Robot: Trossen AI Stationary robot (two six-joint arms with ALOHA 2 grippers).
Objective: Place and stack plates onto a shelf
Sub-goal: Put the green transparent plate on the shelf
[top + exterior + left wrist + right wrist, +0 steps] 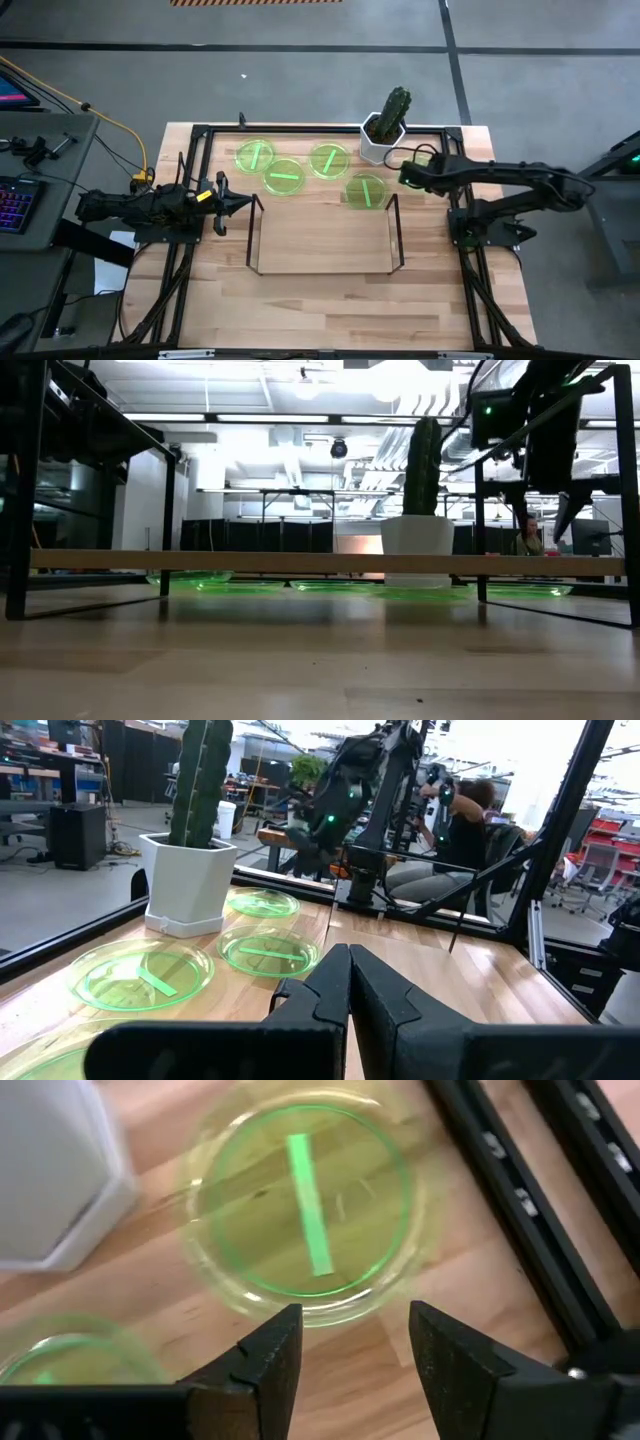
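Five green plates lie flat on the table's far part: (254,155), (283,177), (329,159), (366,191), and one by the right frame post (421,156), which fills the right wrist view (305,1205). The wire shelf (322,240) stands nearer, with nothing on it; in the low view its board (300,562) crosses the picture with the plates (240,585) glowing behind. My right gripper (407,176) (355,1330) (543,520) is open and hovers above the near rim of the fifth plate. My left gripper (245,203) (345,982) is shut, at the shelf's left end.
A white pot with a cactus (385,128) (190,880) stands among the plates, close to the fifth one. A black metal frame (300,130) borders the table, with rails (560,1190) beside the right gripper. A person (465,820) sits beyond the table.
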